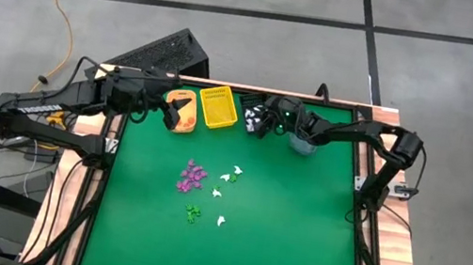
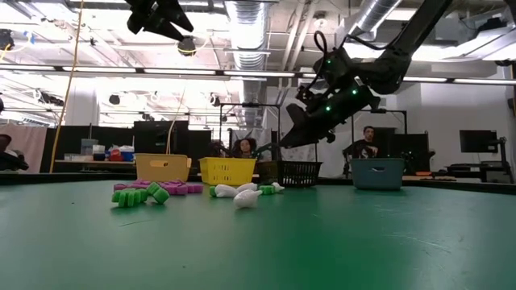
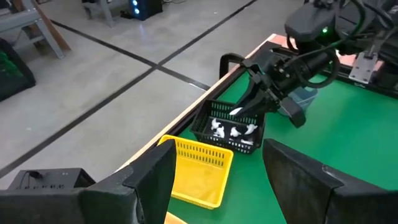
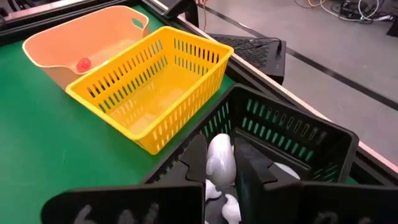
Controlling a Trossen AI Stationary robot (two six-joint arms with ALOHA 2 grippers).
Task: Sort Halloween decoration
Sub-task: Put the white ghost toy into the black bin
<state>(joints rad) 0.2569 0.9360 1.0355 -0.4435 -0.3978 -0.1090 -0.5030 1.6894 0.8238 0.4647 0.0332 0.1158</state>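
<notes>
White trinket (image 4: 220, 158) pinched above black bin (image 4: 292, 140).

Four bins (image 1: 218, 107) are sitting in a row along the counter's (image 1: 296, 237) far edge. The trinkets (image 1: 194, 176) are lying in loose clusters near the middle, well apart from the bins. The right tool (image 4: 219, 163) is hanging over the third bin (image 4: 292, 143) from the left (a ghost (image 4: 220, 158) pinched between its fingers), and the left tool (image 1: 171, 113) is hovering above the leftmost.

bins — orange (image 1: 182, 111) | yellow (image 1: 218, 108) | black (image 1: 253, 113) | blue-grey (image 2: 377, 173) — far table edge
</notes>
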